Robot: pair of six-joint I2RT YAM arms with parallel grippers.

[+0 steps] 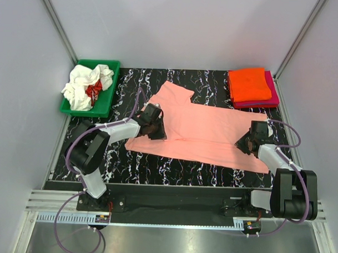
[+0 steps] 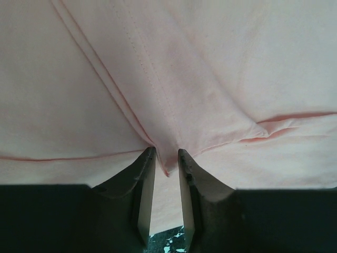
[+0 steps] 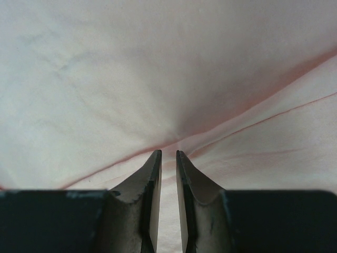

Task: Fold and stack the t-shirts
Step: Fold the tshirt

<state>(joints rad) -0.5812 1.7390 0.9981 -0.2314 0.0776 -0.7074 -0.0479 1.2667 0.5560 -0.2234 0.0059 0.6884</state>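
Observation:
The salmon-pink t-shirt (image 1: 205,128) lies spread across the middle of the black marbled table, its near part doubled over along a lengthwise fold. My left gripper (image 1: 156,131) rests on its left side, closing on a fold of the cloth (image 2: 210,63); creases run into its fingertips (image 2: 166,153). My right gripper (image 1: 243,144) rests on the shirt's right side, slightly open at the cloth (image 3: 131,68), with creases converging at its tips (image 3: 168,153). A folded orange t-shirt (image 1: 249,84) lies on a folded magenta one (image 1: 271,98) at the back right.
A green plastic bin (image 1: 107,102) stands at the back left, holding crumpled white cloth (image 1: 78,90) and a bit of red cloth (image 1: 93,89). Grey walls close in the table on three sides. A metal rail runs along the near edge.

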